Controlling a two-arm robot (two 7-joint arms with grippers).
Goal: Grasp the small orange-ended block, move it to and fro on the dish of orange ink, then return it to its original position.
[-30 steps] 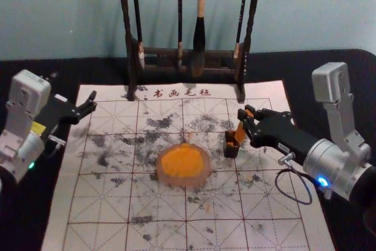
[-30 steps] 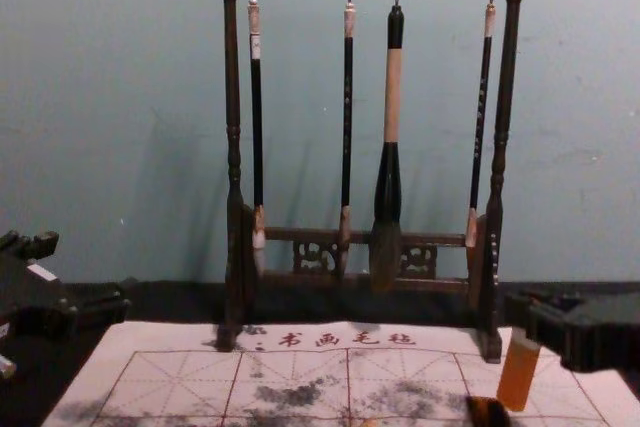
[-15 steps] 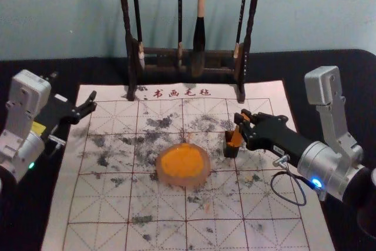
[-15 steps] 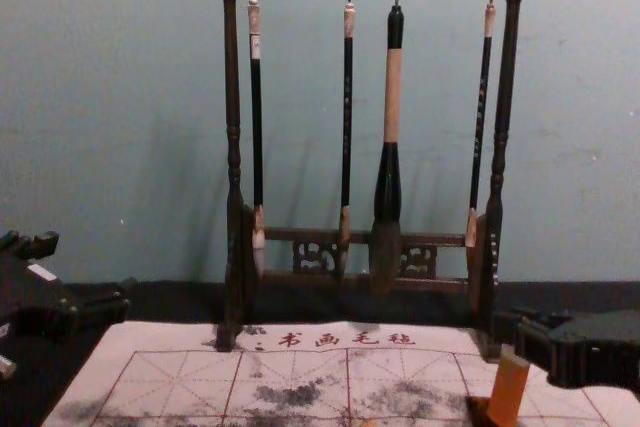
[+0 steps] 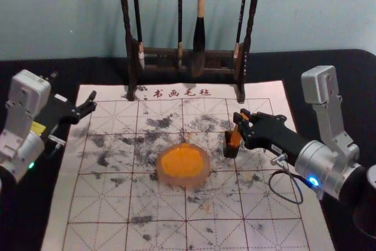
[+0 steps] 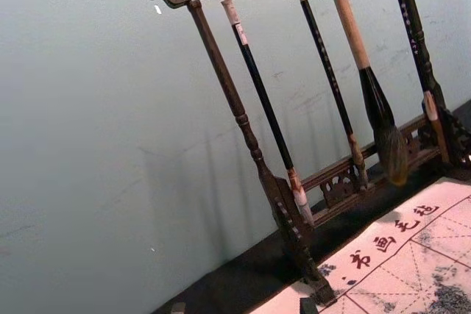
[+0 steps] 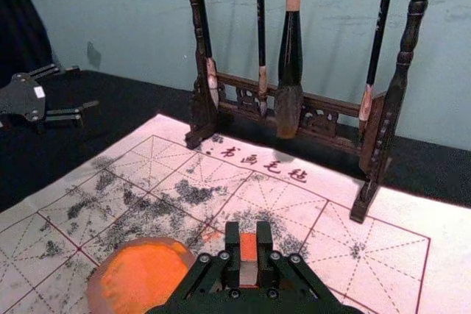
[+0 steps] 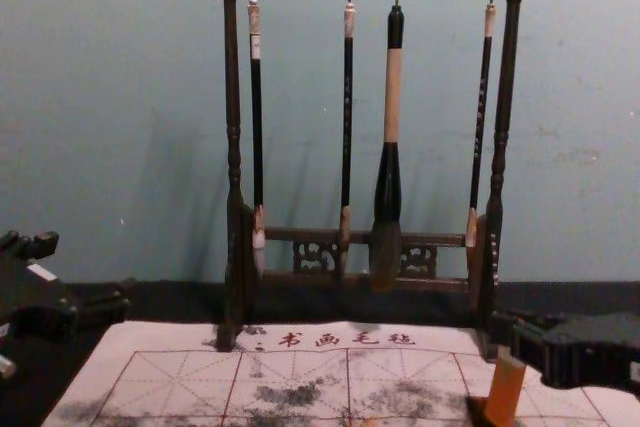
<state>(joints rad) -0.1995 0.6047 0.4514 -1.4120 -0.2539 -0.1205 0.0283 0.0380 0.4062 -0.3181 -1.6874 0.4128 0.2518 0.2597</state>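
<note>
Orange block tilts slightly, gripped by right hand; arm reaches inward, near dark holder. Left hand idles wide-spread beside mat.

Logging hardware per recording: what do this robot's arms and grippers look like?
The left gripper and right gripper are black, jointed and two-fingered. The left wrist is silver with a green light and yellow label; the right wrist, silver with a blue light and looping dark cable. Each carries a grey box on a bracket.

the right gripper is shifting the block farther from the mat's right edge, lowering it at the box.
</note>
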